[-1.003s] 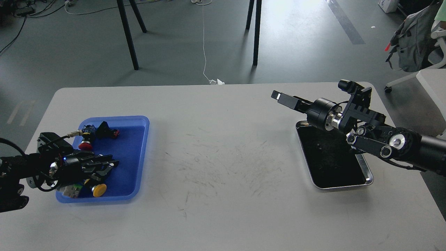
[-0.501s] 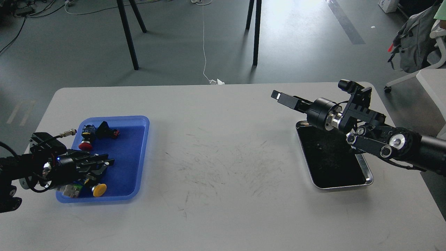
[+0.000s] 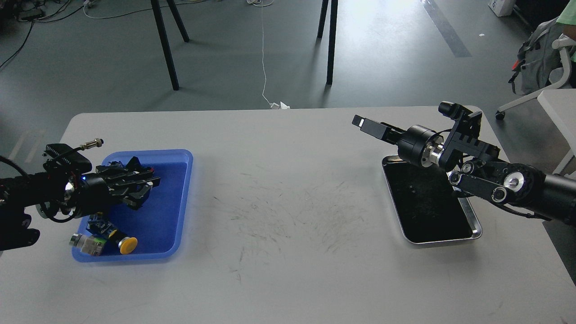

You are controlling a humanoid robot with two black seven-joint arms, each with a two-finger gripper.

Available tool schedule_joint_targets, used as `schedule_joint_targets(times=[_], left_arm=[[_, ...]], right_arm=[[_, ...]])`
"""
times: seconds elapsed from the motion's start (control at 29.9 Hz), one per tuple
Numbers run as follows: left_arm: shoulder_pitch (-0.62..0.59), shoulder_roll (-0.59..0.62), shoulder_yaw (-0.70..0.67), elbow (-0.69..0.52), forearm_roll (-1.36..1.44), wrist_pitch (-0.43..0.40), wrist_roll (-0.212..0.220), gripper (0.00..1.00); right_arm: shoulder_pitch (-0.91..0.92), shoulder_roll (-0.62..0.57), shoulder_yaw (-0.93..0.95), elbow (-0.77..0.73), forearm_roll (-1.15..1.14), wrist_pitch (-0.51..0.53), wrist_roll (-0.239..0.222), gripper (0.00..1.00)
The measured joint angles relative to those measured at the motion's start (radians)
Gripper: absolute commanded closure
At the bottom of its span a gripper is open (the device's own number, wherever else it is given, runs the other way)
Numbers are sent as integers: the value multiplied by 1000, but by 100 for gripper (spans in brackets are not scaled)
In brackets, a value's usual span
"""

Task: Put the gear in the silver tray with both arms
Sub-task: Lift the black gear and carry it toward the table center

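Observation:
The silver tray [image 3: 476, 231], with a black inner surface, lies at the right of the table and holds nothing I can make out. My right gripper [image 3: 362, 123] hangs just beyond the tray's far left corner, pointing left. It is seen side-on, so its fingers merge into one bar. My left gripper [image 3: 150, 188] hovers over the far half of the blue plastic tray [image 3: 180, 198]. Its dark fingers stand close together, with a dark shape between them that I cannot identify. I cannot pick out a gear.
The blue plastic tray holds a yellow push button [image 3: 127, 243], a blue part [image 3: 100, 225], a silver and green part [image 3: 85, 243] and a black part [image 3: 133, 162]. Scuff marks cover the table's middle [image 3: 288, 211]. Chair legs and a cable stand on the floor beyond the far edge.
My left gripper has risen from the near part of the blue tray and moved toward its far side, uncovering the blue part. The right arm has barely moved.

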Motion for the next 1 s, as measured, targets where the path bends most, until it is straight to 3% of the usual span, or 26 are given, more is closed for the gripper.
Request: schedule_joint_targets(times=[0.37,0.63,1.0], left_arm=[[-92,-217,12,3,-43,0,0,77],[-93,-407,20,49,-60,0,0,77],[-41,-604,41,162,-106,0,0,77]], right_arm=[[-14,-9,163,-2,2,-33,0,5],[-59,-1,351,-7,3,-61,0,5],[-68,-1,379,-7,3,-88,0,5]])
